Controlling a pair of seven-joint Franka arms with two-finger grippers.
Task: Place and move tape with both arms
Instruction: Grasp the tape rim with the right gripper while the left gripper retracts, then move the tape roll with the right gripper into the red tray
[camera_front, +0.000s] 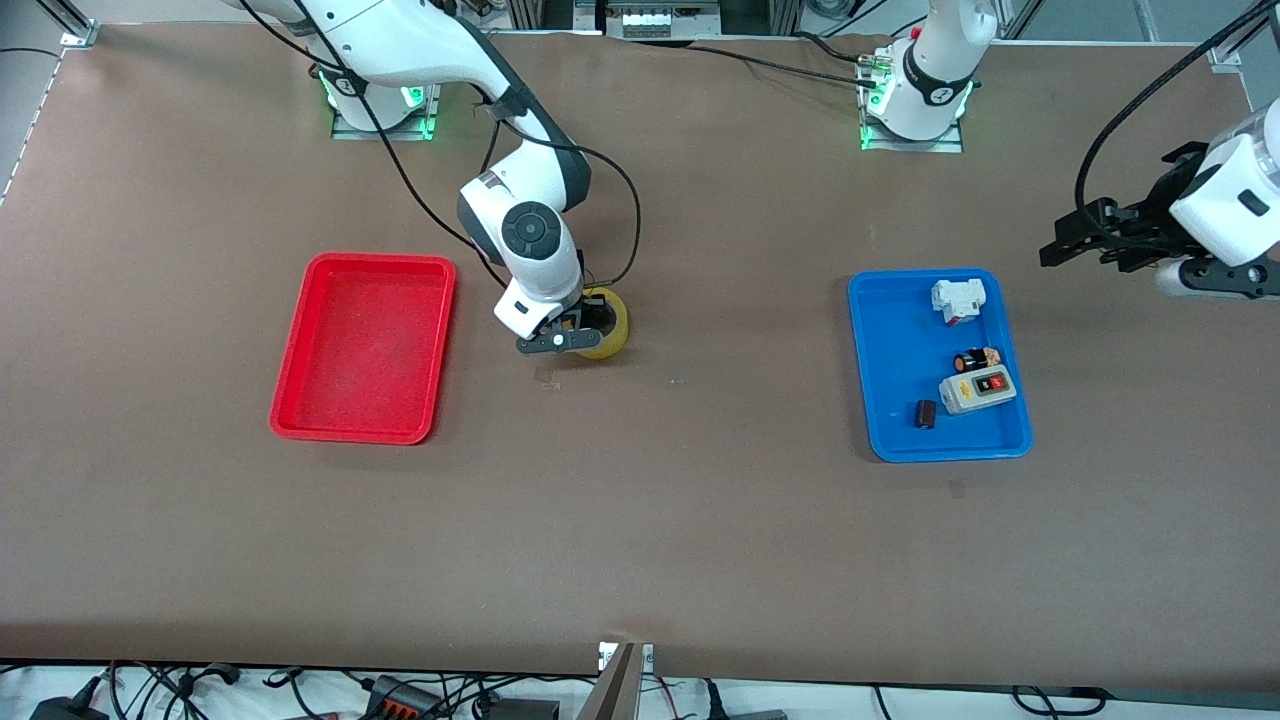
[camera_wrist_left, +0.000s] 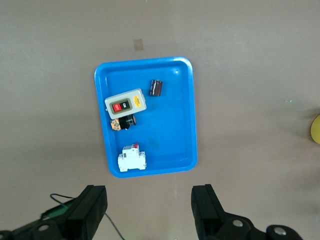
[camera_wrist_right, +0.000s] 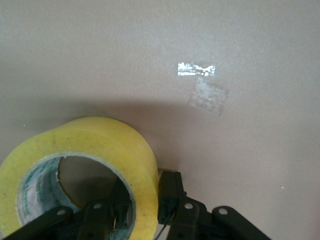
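Tape (camera_front: 606, 322), yellow, sits on the brown table (camera_front: 660, 520) between the red tray (camera_front: 365, 346) and the blue tray (camera_front: 905, 340), closer to the red one. My right claw (camera_front: 572, 330) pinches the roll's wall, one finger (camera_wrist_right: 170, 192) outside, the other inside the hole. My left claw (camera_front: 1075, 240) hangs spread and waiting above the table at the left arm's end, near the blue tray, which carries a grey switch box (camera_front: 977, 389), a white breaker (camera_front: 957, 299) and two small dark parts.
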